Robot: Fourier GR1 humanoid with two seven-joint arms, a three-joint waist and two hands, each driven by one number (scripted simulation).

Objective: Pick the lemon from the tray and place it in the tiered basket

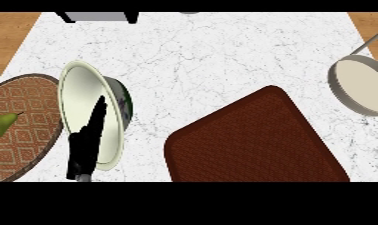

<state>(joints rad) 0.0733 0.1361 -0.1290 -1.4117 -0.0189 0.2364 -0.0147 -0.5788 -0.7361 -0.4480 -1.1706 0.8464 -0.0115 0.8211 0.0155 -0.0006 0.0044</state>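
Lemon (6, 123) lies in the woven tiered basket (31, 141) at the view's left edge. It is yellow-green with a pointed tip, and the frame cuts it partly off. The left hand (83, 145) comes in from the lower edge over a tilted white bowl (80, 86), fingers straight and close together, pointing up the view and holding nothing. The bowl sits just beside the basket. The brown tray (251, 144) lies apart on the marble counter (207, 54), and a grey-rimmed pan (357, 88) stands at the right.
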